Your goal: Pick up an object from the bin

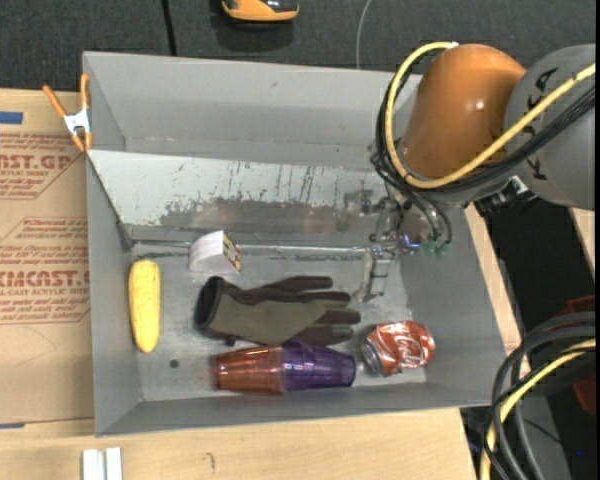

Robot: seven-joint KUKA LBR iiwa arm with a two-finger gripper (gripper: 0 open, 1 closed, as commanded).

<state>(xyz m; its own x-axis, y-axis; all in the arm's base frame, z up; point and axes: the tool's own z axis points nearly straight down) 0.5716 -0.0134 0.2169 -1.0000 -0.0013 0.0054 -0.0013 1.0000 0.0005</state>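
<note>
My gripper (pixel 374 276) hangs at the right of the bin, just above the floor near the back wall. Its tip is right beside the fingertips of a dark olive and black glove (pixel 270 313) that lies flat across the middle. A crushed red soda can (pixel 398 348) lies below the gripper, near the front right corner. To the can's left a purple plastic cup (pixel 318 366) lies on its side, nested with an orange cup (pixel 248 370) along the front wall. Nothing shows in the gripper.
A yellow corn cob (pixel 145 303) lies upright along the left wall. A small white box with a printed side sits behind the glove's cuff. The arm with its orange cover and yellow cables overhangs the bin's right rim.
</note>
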